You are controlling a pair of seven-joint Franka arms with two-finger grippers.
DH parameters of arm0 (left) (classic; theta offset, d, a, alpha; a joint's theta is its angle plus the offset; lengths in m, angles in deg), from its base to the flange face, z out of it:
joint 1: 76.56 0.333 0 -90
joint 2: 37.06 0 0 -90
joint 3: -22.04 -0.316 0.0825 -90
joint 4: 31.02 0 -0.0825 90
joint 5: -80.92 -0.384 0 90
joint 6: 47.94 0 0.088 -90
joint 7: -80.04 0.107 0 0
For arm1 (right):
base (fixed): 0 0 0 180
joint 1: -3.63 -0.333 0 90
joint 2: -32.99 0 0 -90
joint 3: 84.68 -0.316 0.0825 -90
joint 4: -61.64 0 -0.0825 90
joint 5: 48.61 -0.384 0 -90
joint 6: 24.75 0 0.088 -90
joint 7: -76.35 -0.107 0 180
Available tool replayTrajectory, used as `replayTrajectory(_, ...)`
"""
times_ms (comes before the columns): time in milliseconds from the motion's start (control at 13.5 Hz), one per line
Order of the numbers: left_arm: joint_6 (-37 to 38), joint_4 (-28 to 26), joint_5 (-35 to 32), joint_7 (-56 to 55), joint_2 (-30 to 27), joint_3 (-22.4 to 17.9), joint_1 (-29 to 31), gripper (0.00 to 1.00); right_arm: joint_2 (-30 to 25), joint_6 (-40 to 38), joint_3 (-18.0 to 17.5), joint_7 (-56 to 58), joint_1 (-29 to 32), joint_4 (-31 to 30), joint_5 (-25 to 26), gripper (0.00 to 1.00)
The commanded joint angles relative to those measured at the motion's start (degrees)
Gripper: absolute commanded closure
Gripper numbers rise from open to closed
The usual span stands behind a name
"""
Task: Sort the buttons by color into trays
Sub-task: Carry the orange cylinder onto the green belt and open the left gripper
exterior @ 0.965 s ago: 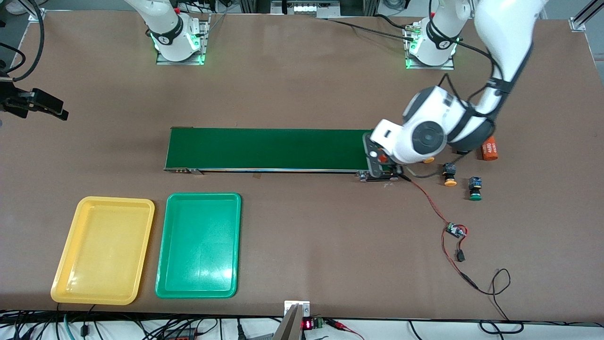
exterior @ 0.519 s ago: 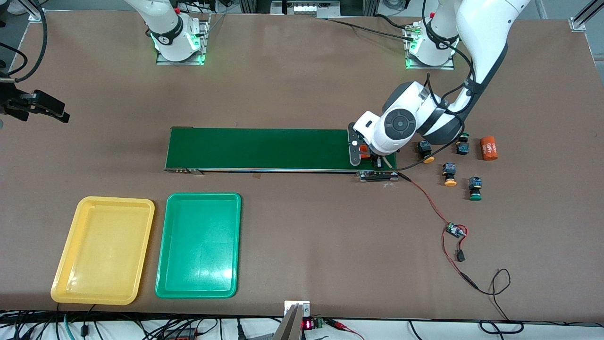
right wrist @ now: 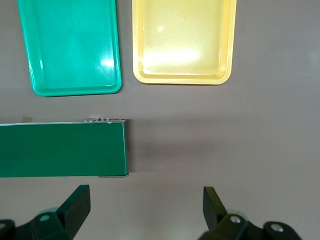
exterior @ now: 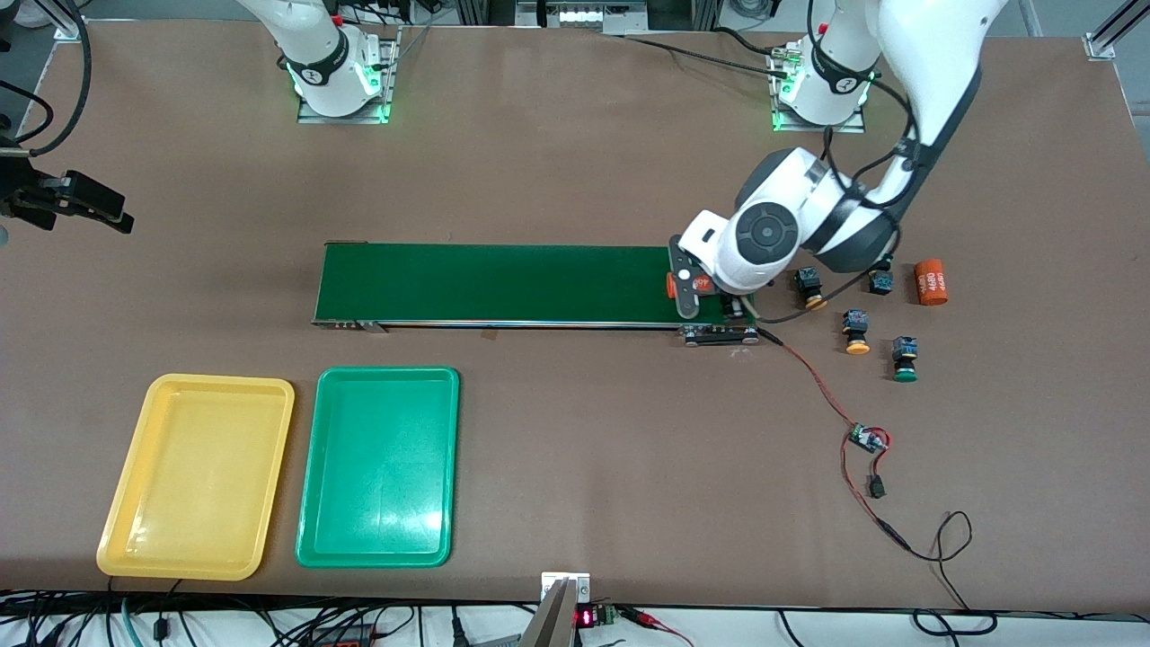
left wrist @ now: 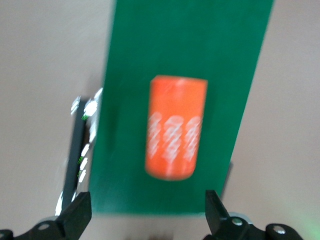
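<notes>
L gripper (left wrist: 145, 215) hangs over the conveyor belt (exterior: 503, 283) at the L arm's end, jaws spread wide, nothing between them. An orange cylinder (left wrist: 175, 127) w/ white print lies loose on the belt just under it, not gripped; in the front view only a sliver of it shows past the wrist.

Out from there, on the bare table off the belt's end toward the L arm's end: one yellow-capped button (exterior: 810, 288) at approx 3 o'clock from the gripper, a second yellow-capped button (exterior: 856, 332) at approx 4 o'clock, a green-capped button (exterior: 905, 358) further out at approx 4 o'clock, and a fourth button (exterior: 880, 281) at 3 o'clock, half under the arm, cap colour can't tell here. A second orange cylinder (exterior: 931, 282) lies just beside that one, further toward the L arm's end.

R gripper (right wrist: 145, 215) waits up high over the table near the belt's R-arm end, fingers wide apart, empty.

Yellow tray (exterior: 126, 548) and green tray (exterior: 314, 548) sit side by side at approx 8 o'clock from the L gripper, nearer the front camera than the belt, at the R arm's end. Both bare inside.

Progress, my read: nothing sorted yet. All 4 buttons are off the belt and out of the trays, so the whole job is left; the only thing on the belt isn't a button
</notes>
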Motion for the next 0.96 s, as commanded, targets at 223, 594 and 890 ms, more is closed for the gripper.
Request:
replayTrajectory(223,6.53,6.0,-0.93,-17.89,-1.03,-0.78,9.72,0.0,-1.21,-0.5,-0.33,-0.08,0.05,-1.02,0.75,0.0)
replayTrajectory(594,7.85,6.63,-1.02,-38.34,0.55,-4.12,14.22,0.0,-1.21,-0.15,-0.33,-0.17,0.05,-0.93,0.83,0.0)
replayTrajectory(890,3.4,6.37,-10.66,-42.78,4.24,-8.25,16.49,0.0,-1.82,-2.43,-0.25,-0.17,0.14,-0.75,0.75,0.0)
